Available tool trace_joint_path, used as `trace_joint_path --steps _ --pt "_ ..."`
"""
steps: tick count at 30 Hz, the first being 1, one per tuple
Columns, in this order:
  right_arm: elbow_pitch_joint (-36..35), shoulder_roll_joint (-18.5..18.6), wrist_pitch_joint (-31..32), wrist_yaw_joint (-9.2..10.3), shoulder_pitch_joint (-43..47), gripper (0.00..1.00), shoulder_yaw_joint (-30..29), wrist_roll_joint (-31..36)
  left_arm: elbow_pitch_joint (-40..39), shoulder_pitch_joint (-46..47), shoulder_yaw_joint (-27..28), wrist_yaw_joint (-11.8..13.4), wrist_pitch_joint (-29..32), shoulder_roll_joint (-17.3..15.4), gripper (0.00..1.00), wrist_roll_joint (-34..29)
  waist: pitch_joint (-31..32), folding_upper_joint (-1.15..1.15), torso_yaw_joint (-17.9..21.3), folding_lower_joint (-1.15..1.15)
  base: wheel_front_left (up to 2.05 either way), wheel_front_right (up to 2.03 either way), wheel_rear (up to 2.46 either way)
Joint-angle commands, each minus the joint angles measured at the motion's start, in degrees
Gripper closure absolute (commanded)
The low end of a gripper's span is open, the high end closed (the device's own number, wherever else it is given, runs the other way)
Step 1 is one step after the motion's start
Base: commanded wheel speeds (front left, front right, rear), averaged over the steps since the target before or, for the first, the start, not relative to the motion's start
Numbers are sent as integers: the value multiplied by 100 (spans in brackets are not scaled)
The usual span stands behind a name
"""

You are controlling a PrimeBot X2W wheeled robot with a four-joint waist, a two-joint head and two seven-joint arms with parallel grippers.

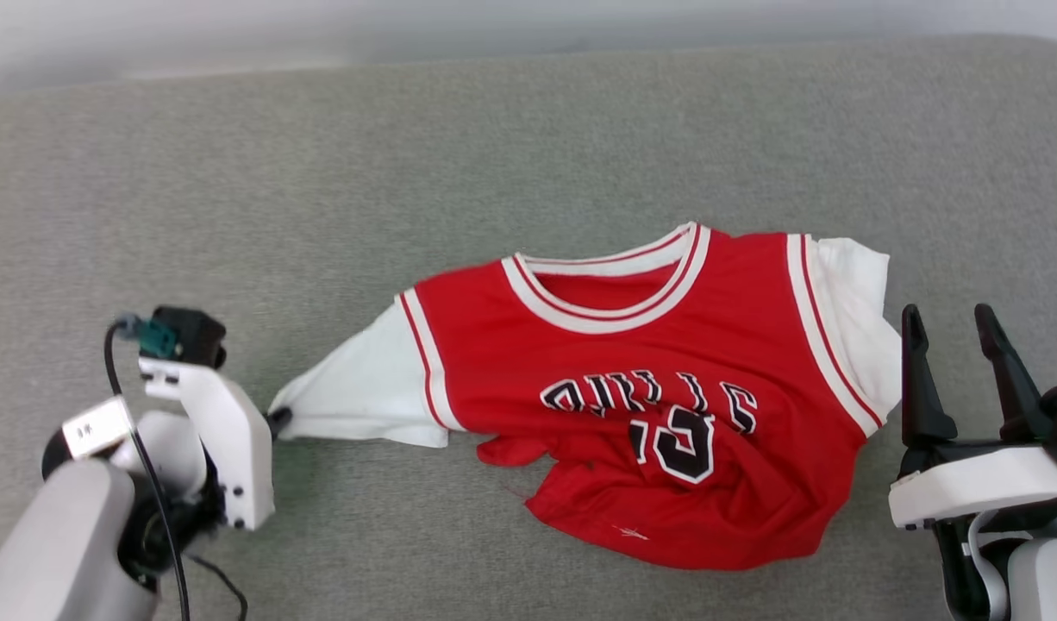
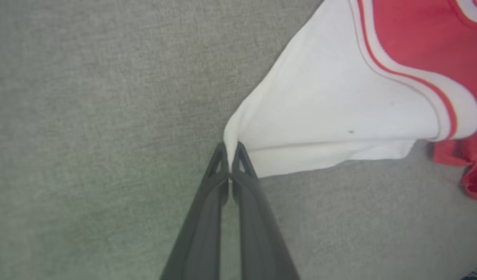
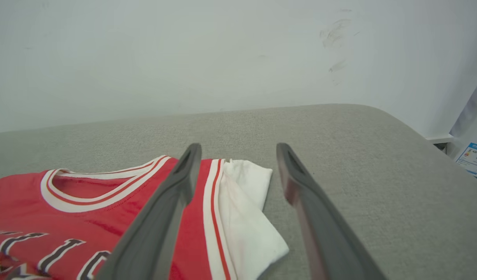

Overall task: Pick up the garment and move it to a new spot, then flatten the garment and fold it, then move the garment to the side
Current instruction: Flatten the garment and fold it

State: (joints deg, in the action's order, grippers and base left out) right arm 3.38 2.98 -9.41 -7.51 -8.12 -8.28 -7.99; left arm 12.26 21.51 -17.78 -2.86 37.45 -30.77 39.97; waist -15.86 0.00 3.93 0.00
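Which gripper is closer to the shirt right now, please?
Left. The left gripper is shut on the shirt, at one white sleeve tip; the right gripper stands open beside the other sleeve.

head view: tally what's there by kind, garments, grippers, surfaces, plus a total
garment: 1
grippers: 2, left gripper shut on the garment's white sleeve tip, right gripper open
grey table top: 1
total: 4

red jersey (image 1: 649, 354) on grey fabric surface (image 1: 408, 172)
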Motion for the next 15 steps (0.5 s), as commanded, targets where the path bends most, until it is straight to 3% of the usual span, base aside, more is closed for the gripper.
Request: trace_joint_path --steps 1,6,7,8,15 --pt "16 -13 53 4 63 0 -25 36 -71 -191 12 44 -40 -7 100 -1 138 0 -131 0 0 0 0" --pt "60 -15 240 4 142 0 -112 91 -455 -702 -47 172 -278 76 100 -39 300 0 -291 0 0 0 0" --pt "67 -15 277 4 150 0 -132 107 -502 -738 -29 195 -417 116 58 -73 325 0 -319 0 0 0 0" --pt "71 -15 305 4 159 0 -134 109 -535 -781 -32 188 -569 135 0 -134 348 0 -341 0 0 0 0" --pt "45 116 709 4 245 0 -92 172 -764 -840 92 155 -2554 541 0 -661 538 0 -487 0 0 0 0"
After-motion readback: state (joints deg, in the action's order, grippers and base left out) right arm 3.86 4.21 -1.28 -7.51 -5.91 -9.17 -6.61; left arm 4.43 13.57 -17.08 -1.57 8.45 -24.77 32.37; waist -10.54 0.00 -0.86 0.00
